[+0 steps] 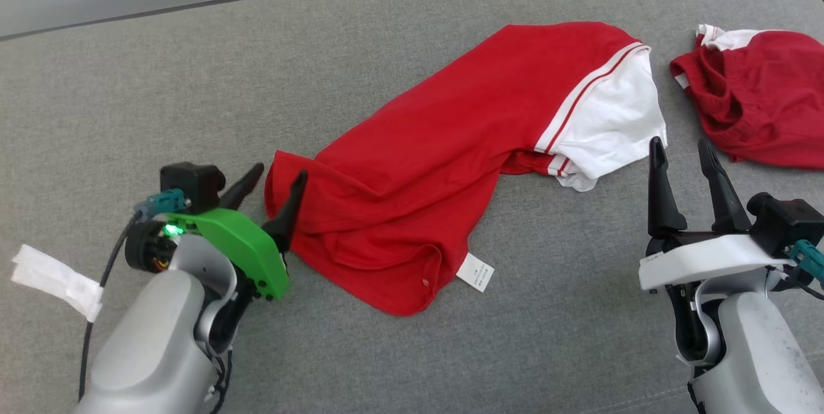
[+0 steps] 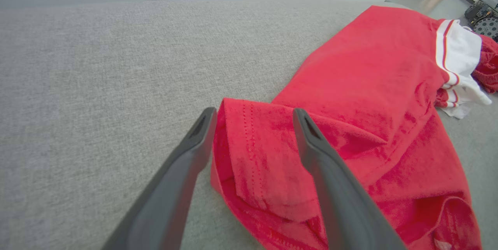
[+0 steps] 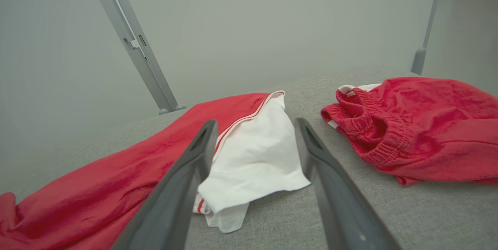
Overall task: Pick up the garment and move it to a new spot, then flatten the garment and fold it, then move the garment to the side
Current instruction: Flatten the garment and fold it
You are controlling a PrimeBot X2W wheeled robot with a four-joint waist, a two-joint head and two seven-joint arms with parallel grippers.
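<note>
Red shirt point(image 1: 450, 163) sprawled crumpled across the grey cushion point(image 1: 161, 79), and the left gripper point(image 1: 279, 172) is right at its hem corner. Fingers spread wide, and in the left wrist view that folded edge lies between them with nothing pinched. Whether a finger actually touches cloth, can't tell. Over to the right gripper point(image 1: 680, 143): jaws wide apart too, holding nothing, tips pointing at the white sleeve point(image 1: 611, 124) lying just ahead of them. Off to that gripper's right sits a second red garment point(image 1: 759, 105), bunched up with its elastic waistband showing, apart from the shirt. A white care label point(image 1: 475, 272) pokes out of the shirt's edge, between the two grippers and nearer the left one.
</note>
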